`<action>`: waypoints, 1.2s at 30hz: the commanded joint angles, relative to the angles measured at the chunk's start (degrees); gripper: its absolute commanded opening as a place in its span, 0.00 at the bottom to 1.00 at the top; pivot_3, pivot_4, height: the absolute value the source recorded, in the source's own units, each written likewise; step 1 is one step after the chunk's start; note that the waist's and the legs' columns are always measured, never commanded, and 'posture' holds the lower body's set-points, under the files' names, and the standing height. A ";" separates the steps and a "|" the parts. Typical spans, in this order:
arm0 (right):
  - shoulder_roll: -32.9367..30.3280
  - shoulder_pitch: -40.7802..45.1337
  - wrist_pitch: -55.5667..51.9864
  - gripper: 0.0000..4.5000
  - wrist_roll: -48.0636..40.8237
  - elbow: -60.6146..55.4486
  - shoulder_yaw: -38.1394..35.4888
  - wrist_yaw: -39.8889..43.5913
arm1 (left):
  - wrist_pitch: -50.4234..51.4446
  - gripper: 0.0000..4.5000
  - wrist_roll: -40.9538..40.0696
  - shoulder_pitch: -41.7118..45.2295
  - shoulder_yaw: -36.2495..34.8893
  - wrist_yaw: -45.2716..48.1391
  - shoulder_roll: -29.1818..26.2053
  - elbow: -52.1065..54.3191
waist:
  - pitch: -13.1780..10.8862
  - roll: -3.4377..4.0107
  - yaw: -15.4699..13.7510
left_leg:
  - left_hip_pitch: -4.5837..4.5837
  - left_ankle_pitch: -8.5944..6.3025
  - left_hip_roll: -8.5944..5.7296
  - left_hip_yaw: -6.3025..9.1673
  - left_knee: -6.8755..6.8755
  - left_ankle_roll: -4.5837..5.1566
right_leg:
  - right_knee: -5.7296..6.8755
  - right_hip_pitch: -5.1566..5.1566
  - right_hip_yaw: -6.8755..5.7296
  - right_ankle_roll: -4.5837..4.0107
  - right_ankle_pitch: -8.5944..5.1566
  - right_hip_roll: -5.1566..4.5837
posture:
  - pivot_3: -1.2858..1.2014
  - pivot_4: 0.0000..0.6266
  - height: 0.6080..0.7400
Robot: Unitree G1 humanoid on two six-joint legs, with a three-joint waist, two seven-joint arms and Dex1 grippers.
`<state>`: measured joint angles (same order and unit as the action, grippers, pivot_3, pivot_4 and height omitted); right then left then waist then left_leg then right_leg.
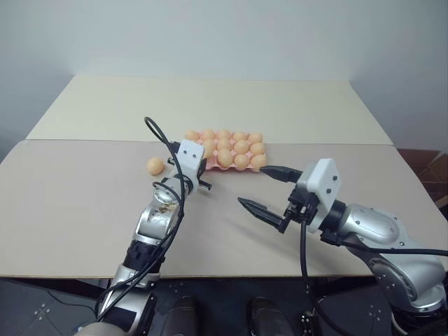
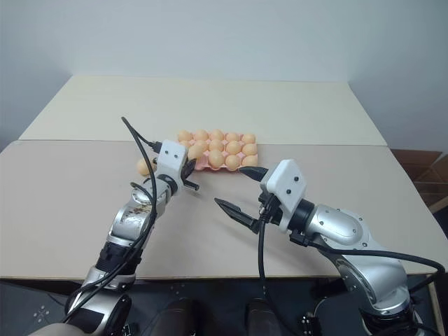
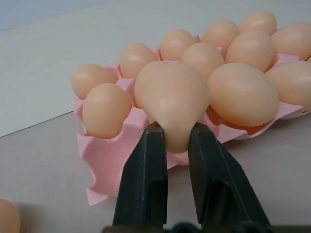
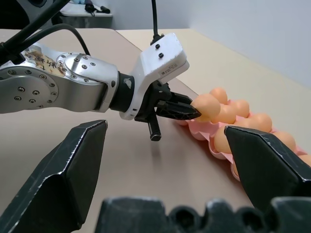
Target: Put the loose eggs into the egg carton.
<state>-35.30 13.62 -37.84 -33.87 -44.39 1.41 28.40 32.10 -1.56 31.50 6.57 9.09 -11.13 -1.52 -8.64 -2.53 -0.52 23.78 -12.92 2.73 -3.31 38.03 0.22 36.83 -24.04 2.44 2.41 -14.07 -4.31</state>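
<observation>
Tan table (image 1: 84, 210), pink egg carton (image 3: 104, 160) nearly full w/ eggs (image 3: 243, 92)

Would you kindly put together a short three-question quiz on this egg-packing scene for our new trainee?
1. True or false: the left gripper holds a smooth orange-tan egg between its black fingers.
2. The right gripper is: A) open and empty; B) shut on an egg; C) resting in the carton.
3. Where does the one loose orange-tan egg lie relative to the pale pink moulded egg carton?

Key
1. True.
2. A.
3. On the beige table, on the robot's left of the carton, apart from it.
</observation>
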 commanded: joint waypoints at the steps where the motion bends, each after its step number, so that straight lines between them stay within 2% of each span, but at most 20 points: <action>1: -0.38 0.60 0.33 1.00 -0.07 -2.58 -1.01 -0.10 | -2.43 0.09 -0.11 0.74 -1.08 0.44 0.58 -0.36 | 0.00 0.00 0.00 | 0.00 0.00 0.00 0.00 0.00 0.00 | 0.00 0.00 0.00 0.00 0.00 0.00 | 0.52 0.24 1.00; 2: -0.41 0.53 0.40 1.00 0.02 -2.63 -0.96 -0.06 | -2.91 0.09 -0.42 0.58 -1.50 0.48 0.80 -0.50 | 0.00 0.00 0.00 | 0.00 0.00 0.00 0.00 0.01 0.00 | 0.01 -0.01 0.00 0.00 0.00 0.01 | 0.52 0.24 1.00; 3: -0.44 0.45 0.45 1.00 0.05 -2.68 -0.96 -0.02 | -3.31 0.24 -0.58 0.44 -1.77 0.59 0.94 -0.55 | 0.00 0.00 0.02 | 0.00 0.00 0.00 0.00 0.01 0.00 | 0.01 0.00 0.00 0.00 0.00 0.01 | 0.52 0.24 1.00; 10: -0.76 -0.36 0.84 1.00 0.31 -3.03 -0.96 0.44 | -4.51 0.69 0.31 0.06 -1.39 0.90 0.50 0.53 | 0.00 0.00 0.01 | 0.01 0.00 0.00 0.00 0.02 0.00 | 0.01 0.00 0.00 0.00 0.00 0.00 | 0.52 0.24 1.00; 13: -0.91 -0.84 1.11 1.00 0.40 -3.21 -1.11 0.71 | -4.01 0.69 0.36 -1.86 -2.10 0.34 0.10 5.29 | 0.00 0.00 0.09 | 0.00 0.00 0.00 0.00 0.02 0.00 | 0.02 0.00 0.00 0.01 0.00 0.00 | 0.52 0.24 1.00; 16: -0.95 -1.92 1.75 1.00 -0.17 -3.68 -1.76 1.36 | -2.01 0.69 -0.80 -6.60 -4.00 -0.01 -0.19 15.03 | 0.00 0.00 0.40 | 0.02 0.00 0.02 0.00 0.02 0.00 | 0.04 -0.02 0.01 0.01 0.00 0.00 | 0.52 0.24 1.00; 23: -0.19 -6.92 8.20 1.00 1.18 -3.21 -2.28 4.69 | 3.65 0.69 -2.30 -22.79 -8.15 0.81 -2.83 35.87 | 0.01 0.01 0.82 | -0.05 0.00 0.05 0.00 0.02 0.00 | 0.09 0.02 0.02 -0.01 0.01 -0.01 | 0.52 0.24 1.00; 31: 0.22 -8.83 10.80 1.00 1.31 -2.58 -1.24 7.24 | 8.01 0.69 -5.74 -30.99 -16.03 2.25 -4.83 40.78 | 0.01 0.01 0.91 | -0.18 0.00 0.06 0.00 0.04 0.00 | 0.08 0.10 0.01 -0.02 0.01 0.00 | 0.52 0.24 1.00; 34: -0.54 -9.56 11.51 1.00 1.97 -2.64 -0.89 8.45 | 9.03 0.81 -7.61 -31.11 -18.86 3.25 -6.14 39.82 | 0.01 0.01 0.90 | -0.15 0.00 0.06 0.00 0.04 0.00 | 0.06 0.09 0.00 -0.02 0.01 0.00 | 0.52 0.24 1.00; 36: -0.91 -9.75 11.85 1.00 2.36 -2.62 -0.84 9.11 | 9.93 0.95 -7.88 -30.09 -20.50 3.09 -7.08 38.54 | 0.01 0.01 0.93 | -0.15 0.00 0.06 -0.01 0.04 0.00 | 0.05 0.09 0.00 -0.02 0.01 0.00 | 0.52 0.24 1.00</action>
<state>-35.63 3.75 -27.91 -31.81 -45.65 1.25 36.78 41.49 -8.62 0.11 -12.23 12.04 -17.59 36.57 -8.63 -2.52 0.41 23.62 -12.92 2.79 -3.32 38.07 0.22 36.89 -23.94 2.45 2.39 -14.06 -4.31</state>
